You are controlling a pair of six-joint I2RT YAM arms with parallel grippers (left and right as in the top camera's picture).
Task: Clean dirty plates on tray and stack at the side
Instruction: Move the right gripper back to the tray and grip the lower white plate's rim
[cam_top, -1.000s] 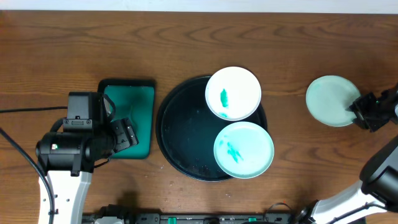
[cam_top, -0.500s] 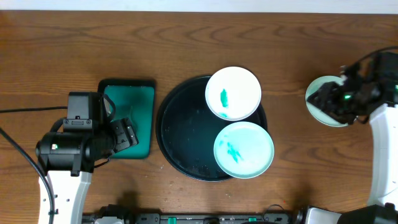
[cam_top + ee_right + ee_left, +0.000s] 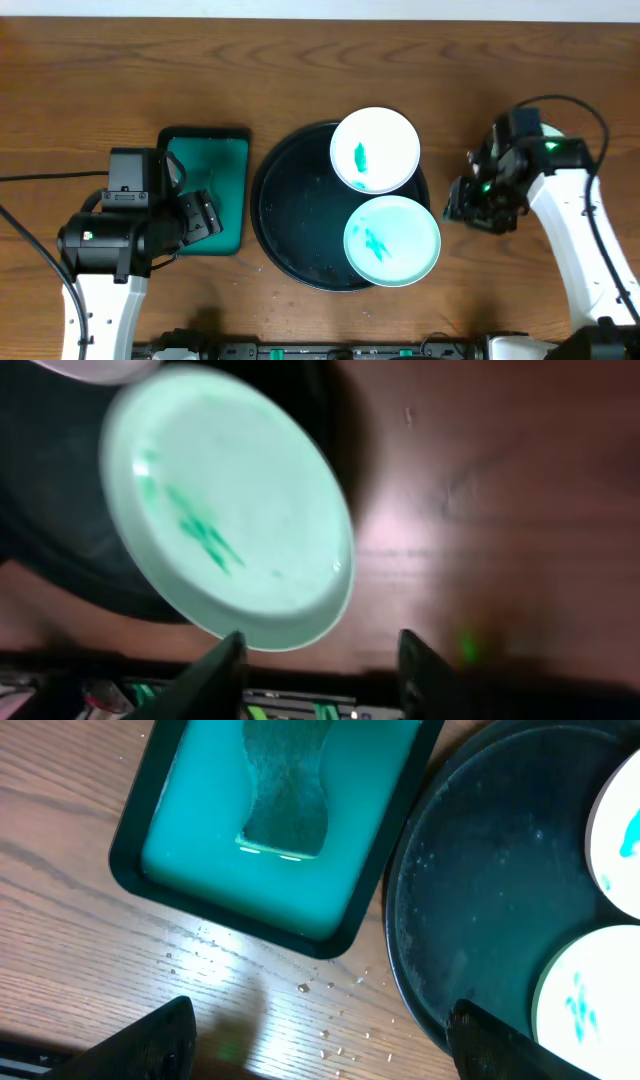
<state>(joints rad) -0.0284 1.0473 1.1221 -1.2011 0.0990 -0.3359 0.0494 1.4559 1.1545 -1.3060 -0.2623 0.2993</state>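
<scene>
Smears [image 3: 360,157] of green are borne by the farther plate [image 3: 385,135] and the nearer plate [image 3: 400,225], both set on the round black tray [image 3: 295,210] and overlapping its right rim. The right gripper [image 3: 468,203] is held spread and empty over the table [image 3: 300,60], just right of the nearer plate. The left gripper [image 3: 320,1010] is likewise spread wide and empty, near the green rectangular tray [image 3: 330,942], in which a sponge [image 3: 285,790] is laid.
</scene>
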